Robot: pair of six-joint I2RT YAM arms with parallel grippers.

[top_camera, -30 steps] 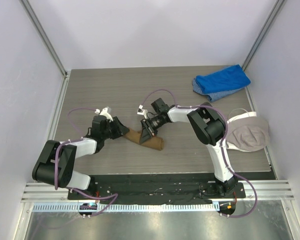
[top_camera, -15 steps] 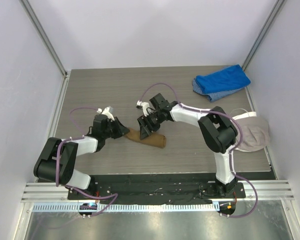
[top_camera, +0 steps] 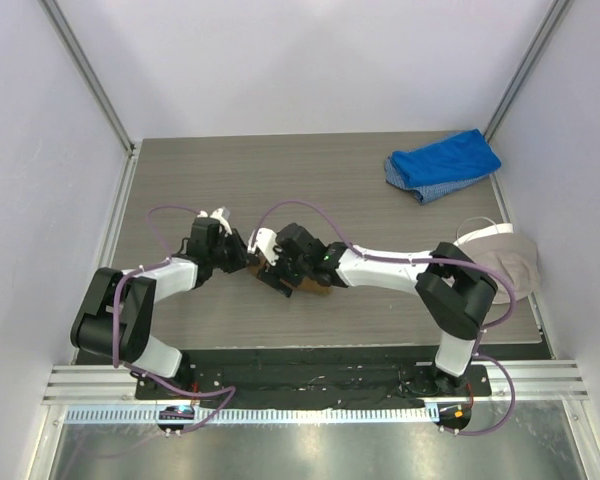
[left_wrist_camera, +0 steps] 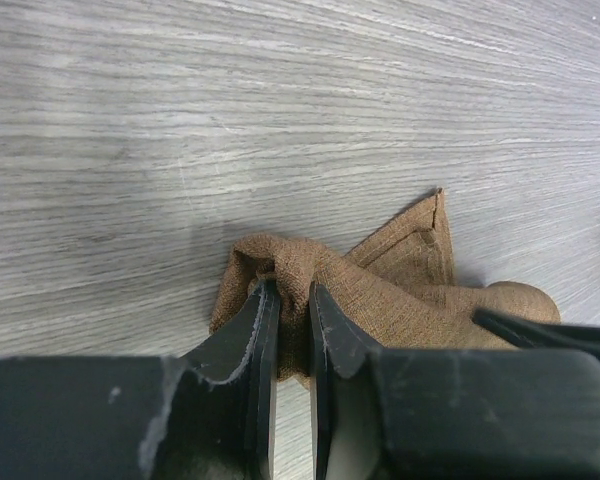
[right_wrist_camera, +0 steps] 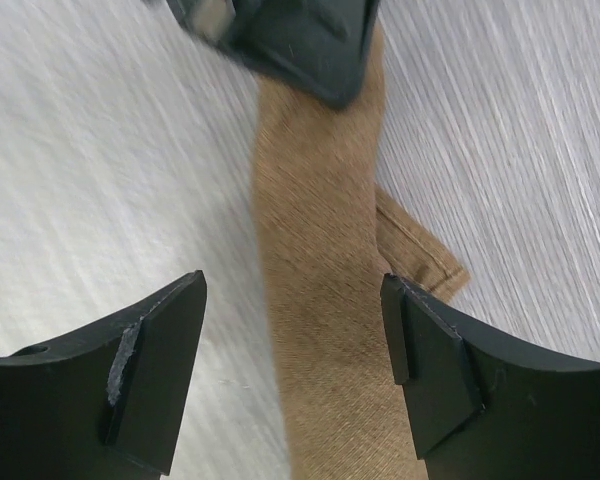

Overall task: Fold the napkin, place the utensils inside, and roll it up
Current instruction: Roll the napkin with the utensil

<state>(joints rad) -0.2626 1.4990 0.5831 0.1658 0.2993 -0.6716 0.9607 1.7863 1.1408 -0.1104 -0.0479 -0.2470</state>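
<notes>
Left gripper [left_wrist_camera: 288, 292]: jaws nearly closed, pinching a raised fold at one end of the tan-brown woven cloth napkin [left_wrist_camera: 400, 290].
Right gripper [right_wrist_camera: 292, 290]: jaws wide apart, straddling the napkin with a gap on the left side only.
Napkin lies as a narrow roll on the grey wood-grain table [top_camera: 380, 200], between both arms.
Crumpled blue cloth [top_camera: 442, 163] sits at the far right, well apart.

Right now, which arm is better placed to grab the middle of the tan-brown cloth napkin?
Right, probably. The right gripper hangs open over the tan-brown cloth napkin, its jaws on either side of the strip. The left gripper is shut on the napkin's end, so it is busy holding that.
</notes>
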